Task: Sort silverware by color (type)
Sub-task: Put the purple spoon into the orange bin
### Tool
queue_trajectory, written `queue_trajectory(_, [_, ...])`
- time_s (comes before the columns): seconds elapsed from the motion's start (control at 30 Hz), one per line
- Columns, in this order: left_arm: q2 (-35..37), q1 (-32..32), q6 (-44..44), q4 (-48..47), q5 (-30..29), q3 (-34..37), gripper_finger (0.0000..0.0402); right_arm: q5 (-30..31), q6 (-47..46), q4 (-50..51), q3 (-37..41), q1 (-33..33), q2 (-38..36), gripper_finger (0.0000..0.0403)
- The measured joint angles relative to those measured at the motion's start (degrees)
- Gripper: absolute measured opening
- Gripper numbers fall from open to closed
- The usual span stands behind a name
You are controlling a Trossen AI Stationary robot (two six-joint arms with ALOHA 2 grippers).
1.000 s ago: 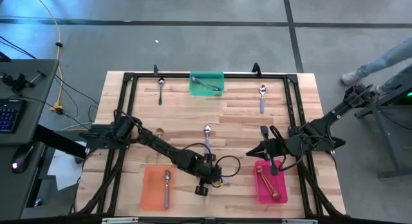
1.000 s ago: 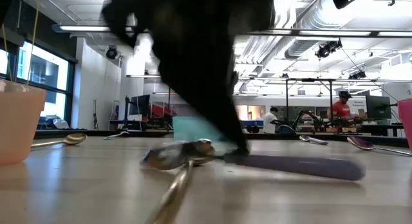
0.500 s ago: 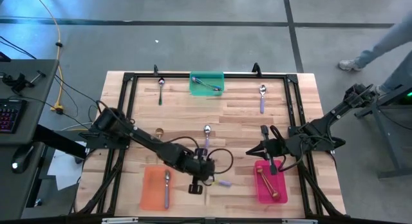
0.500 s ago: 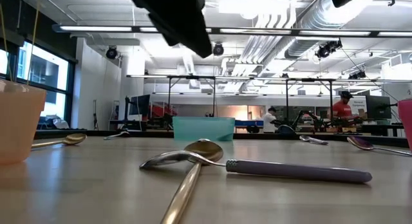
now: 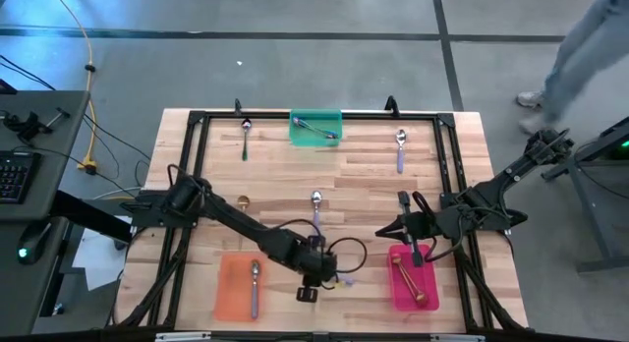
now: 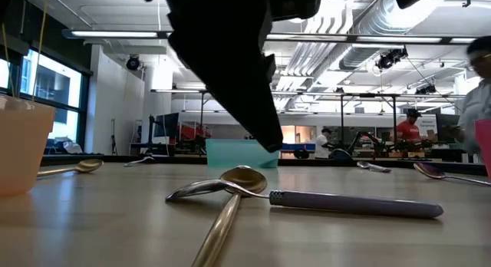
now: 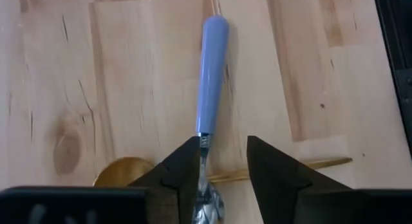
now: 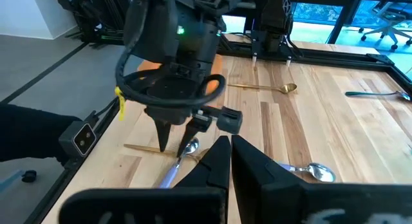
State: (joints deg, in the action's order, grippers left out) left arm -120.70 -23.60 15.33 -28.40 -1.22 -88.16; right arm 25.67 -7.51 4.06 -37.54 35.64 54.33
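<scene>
Lavender-handled spoon (image 7: pixel 210 82) back between left end effector (image 7: pixel 222 172) fingers, now spread, ungripped.

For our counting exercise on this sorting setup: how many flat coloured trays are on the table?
3. In the high view: an orange tray at lower left, a green tray at top centre, a pink tray at lower right. None appears hidden.

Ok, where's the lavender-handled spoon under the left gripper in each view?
High view: lavender-handled spoon lower middle, mostly under the left gripper.
Low view: foreground, centre to right.
Left wrist view: centre, handle pointing away.
Right wrist view: lower centre-left.
Shared landmark: the gold spoon crossing it.
</scene>
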Motion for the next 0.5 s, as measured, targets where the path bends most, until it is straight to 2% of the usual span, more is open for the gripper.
queue_trajectory(0.23, [-2.3, 0.1, -2.0, -3.1, 0.9, -1.6, 0.0122, 0.0, 0.0, 0.0, 0.0, 0.0, 0.0, 0.0000])
queue_trajectory(0.5, [-2.3, 0.6, -2.1, -4.5, -0.8, -1.7, 0.0122, 0.0, 0.1, 0.4, 0.0, 0.0, 0.0, 0.0000])
